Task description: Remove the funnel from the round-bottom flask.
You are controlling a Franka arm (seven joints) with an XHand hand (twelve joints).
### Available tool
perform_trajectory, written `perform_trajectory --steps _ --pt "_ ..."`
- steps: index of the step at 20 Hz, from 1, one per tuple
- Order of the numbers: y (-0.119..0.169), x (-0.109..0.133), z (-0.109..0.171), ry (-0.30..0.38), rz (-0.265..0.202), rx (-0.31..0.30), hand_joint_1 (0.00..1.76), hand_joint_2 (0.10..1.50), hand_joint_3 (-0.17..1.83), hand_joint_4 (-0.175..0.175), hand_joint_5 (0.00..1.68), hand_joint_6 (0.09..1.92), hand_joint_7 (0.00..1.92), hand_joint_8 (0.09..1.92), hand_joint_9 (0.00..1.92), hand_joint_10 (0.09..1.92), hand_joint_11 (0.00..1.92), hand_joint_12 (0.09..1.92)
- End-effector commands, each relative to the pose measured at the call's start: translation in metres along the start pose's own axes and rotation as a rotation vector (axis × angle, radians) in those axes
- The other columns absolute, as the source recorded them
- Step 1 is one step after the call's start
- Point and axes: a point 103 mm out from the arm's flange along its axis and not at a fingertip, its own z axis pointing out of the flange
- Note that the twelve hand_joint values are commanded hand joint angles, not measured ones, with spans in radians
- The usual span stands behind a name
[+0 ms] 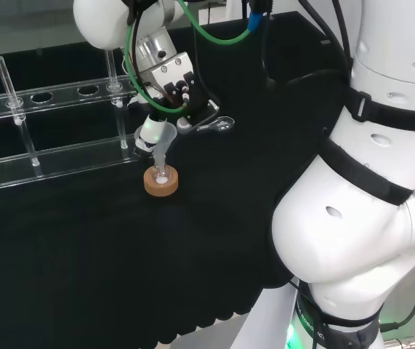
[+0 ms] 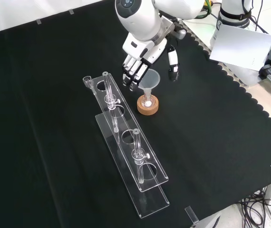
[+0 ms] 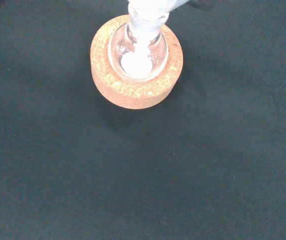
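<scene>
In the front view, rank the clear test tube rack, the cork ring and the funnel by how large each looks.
1. Clear test tube rack, by far the largest.
2. Cork ring.
3. Funnel, though its mouth looks about as wide as the ring, so these two are close.

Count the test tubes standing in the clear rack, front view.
2. One test tube stands near the rack's far end, beside the cork stand; the other test tube stands nearer the camera. Clear glass, so another could be missed.

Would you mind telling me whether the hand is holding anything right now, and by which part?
It is holding nothing: the hand is around the funnel rim, fingers and thumb on opposite sides, but still open.
</scene>
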Motion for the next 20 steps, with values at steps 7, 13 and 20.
perform_trajectory --steps 7,13,20 --pt "0.007 0.006 0.003 -0.062 -0.005 -0.025 0.77 0.67 0.24 0.080 0.09 0.09 0.09 0.09 0.03 0.93 0.24 1.54" --pt "0.011 0.008 0.004 -0.058 -0.011 -0.018 0.77 0.60 0.39 0.076 0.13 0.09 0.05 0.25 0.07 0.90 0.26 1.53" --pt "0.016 0.010 0.007 -0.052 -0.003 -0.010 0.78 0.57 0.48 0.072 0.18 0.09 0.00 0.49 0.14 0.88 0.27 1.53"
